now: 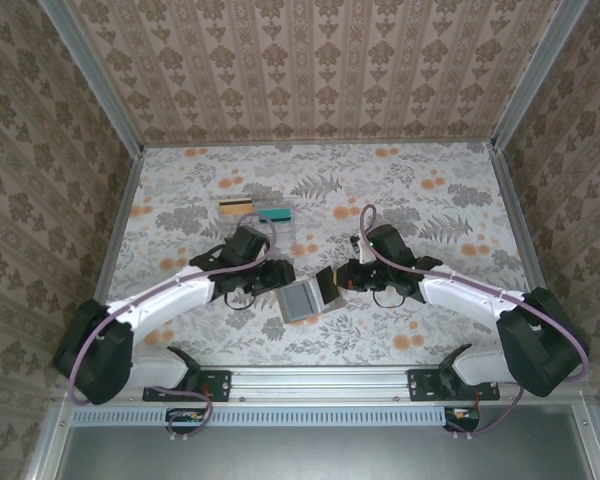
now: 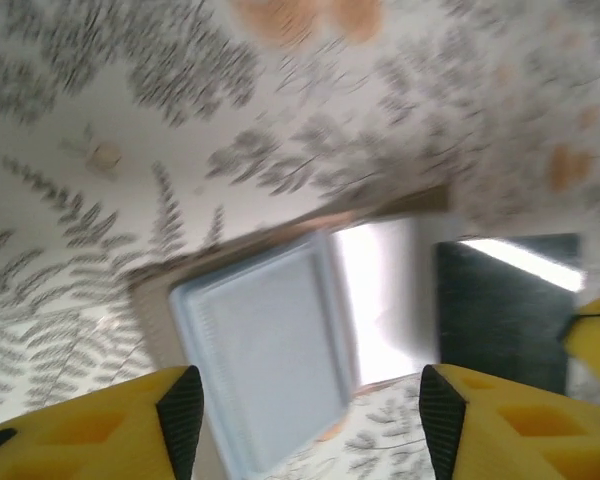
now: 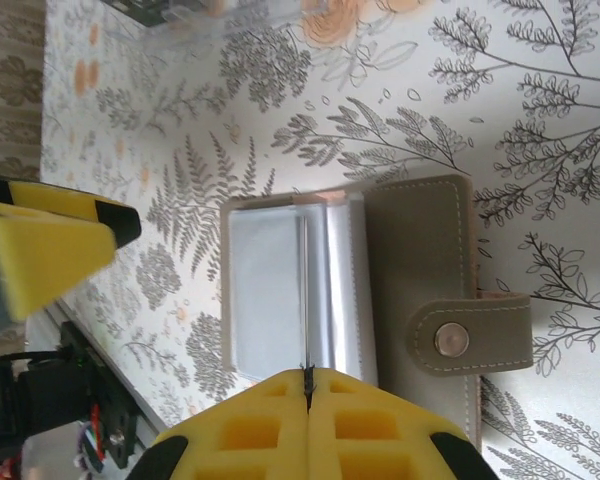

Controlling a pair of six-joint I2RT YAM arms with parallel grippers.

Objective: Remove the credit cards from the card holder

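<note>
- My left gripper point(image 1: 270, 275) hangs just beside the card holder point(image 1: 302, 300); its fingers point(image 2: 175, 405) stand apart with nothing between them
- My right gripper point(image 3: 307, 385) is pressed tight, pinching the edge of a black card
- The holder lies opened on the floral table point(image 1: 430, 200) between my two grippers, near the front edge; the pale bluish panel faces up, and the grey-brown flap with its snap tab point(image 3: 470, 338) sits beside it
- A teal card point(image 1: 276, 212) and a yellow card point(image 1: 236, 205) with a dark stripe lie side by side farther back, well apart from the holder
</note>
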